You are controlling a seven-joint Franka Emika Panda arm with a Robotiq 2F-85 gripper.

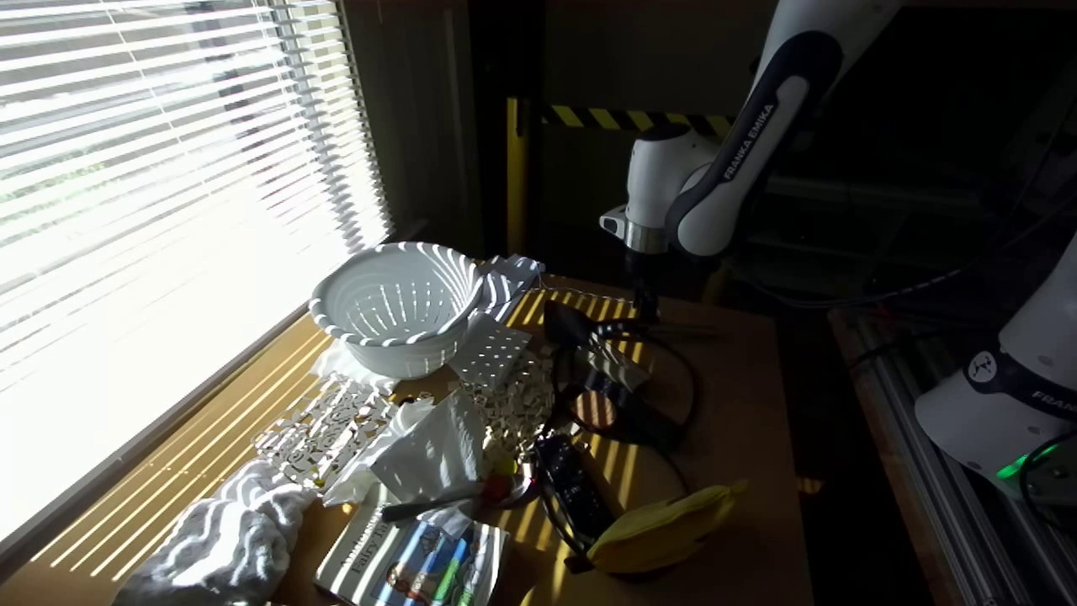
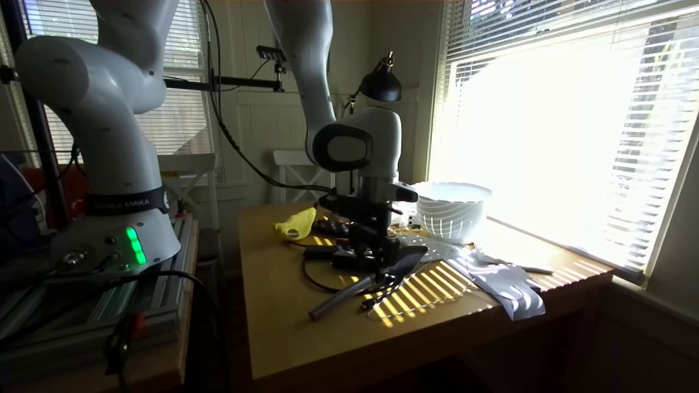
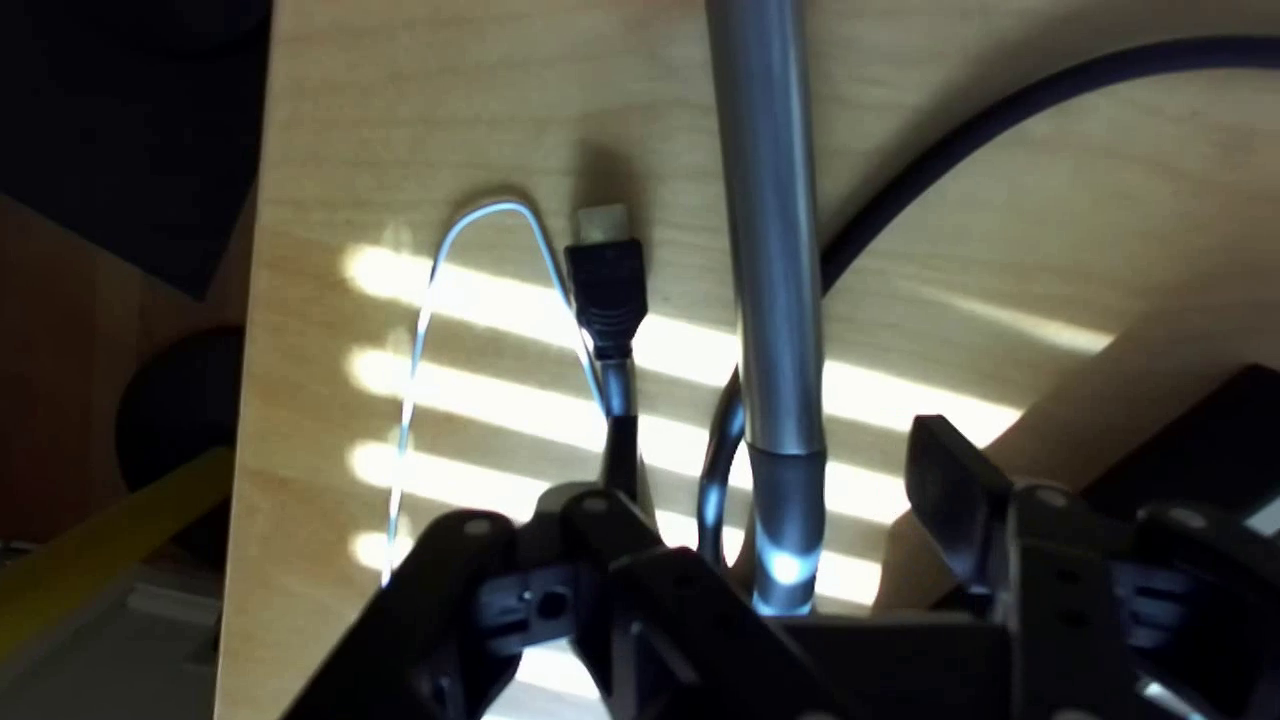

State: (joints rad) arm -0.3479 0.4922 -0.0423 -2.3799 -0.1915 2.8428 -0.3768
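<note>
Wooden table (image 3: 420, 130) under hard stripes of sunlight, and straight in close with the wrist view! Low over the wood, gripper (image 3: 772, 490) with jaws well apart, one to each side of a grey-handled trowel (image 3: 775, 230), sunlit gaps left and right of the handle. Just beside, black cable plug (image 3: 605, 285), metal end toward the top of that view; next to it, thin pale cord (image 3: 415, 360) in a narrow loop. Across on the other side, thick dark cable (image 3: 1010, 110), in a sweeping curve from beneath the handle. Out wider, in an exterior view: dark trowel blade just beside the gripper, handle out toward the table edge. Farther off, black power strip (image 1: 576, 488), then white colander (image 1: 400, 358), upright on the window side, then soft-looking yellow thing (image 1: 665, 530) and book (image 1: 412, 555) with "Fairy Tales" on the cover. Way back, blind-covered window (image 2: 546, 136), black lamp (image 2: 381, 84), white chair (image 2: 299, 157)!
</note>
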